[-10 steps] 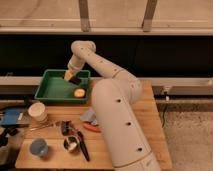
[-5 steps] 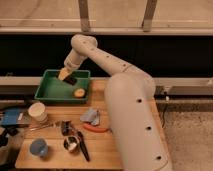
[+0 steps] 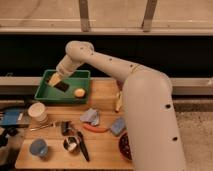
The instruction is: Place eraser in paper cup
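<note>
Tool is clenched high above the left end of the tray, the eraser right at its tips, gripped or not I cannot tell, the paper cup well apart on the bench.

Your claw, clamped on the eraser, hangs above the green tray. The tray's near wall and the orange ball lie below it. The space above the paper cup on the bench is open.
</note>
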`<state>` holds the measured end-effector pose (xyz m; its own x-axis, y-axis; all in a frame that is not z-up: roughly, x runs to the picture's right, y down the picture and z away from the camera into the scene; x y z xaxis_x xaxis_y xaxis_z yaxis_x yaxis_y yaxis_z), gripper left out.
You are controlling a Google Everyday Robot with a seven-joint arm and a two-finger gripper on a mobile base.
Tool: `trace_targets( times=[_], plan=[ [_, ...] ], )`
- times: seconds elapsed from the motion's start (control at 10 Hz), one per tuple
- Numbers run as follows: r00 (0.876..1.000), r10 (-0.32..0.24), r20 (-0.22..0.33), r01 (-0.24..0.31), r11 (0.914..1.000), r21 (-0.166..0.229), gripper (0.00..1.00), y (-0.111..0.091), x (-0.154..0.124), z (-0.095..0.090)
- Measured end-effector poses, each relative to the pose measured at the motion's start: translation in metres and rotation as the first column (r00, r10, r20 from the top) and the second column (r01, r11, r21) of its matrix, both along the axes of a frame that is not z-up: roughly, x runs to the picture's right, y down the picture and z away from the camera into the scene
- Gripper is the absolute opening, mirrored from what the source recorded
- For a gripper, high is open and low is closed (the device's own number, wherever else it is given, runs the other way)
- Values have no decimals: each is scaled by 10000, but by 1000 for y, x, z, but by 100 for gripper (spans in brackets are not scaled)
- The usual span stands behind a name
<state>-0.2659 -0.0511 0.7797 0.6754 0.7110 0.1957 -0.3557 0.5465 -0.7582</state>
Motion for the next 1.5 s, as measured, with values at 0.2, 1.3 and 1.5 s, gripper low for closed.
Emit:
trace_targets(
  times=[0.2, 1.3, 1.5],
  plan=[
    [10000, 3, 36, -3, 10000, 20, 0, 1, -2, -3],
    [9742, -1840, 1305, 1875, 9822, -147, 0, 60, -71, -30],
    [9656, -1853, 1827, 1882, 9821, 14, 0, 71, -87, -39]
  ],
)
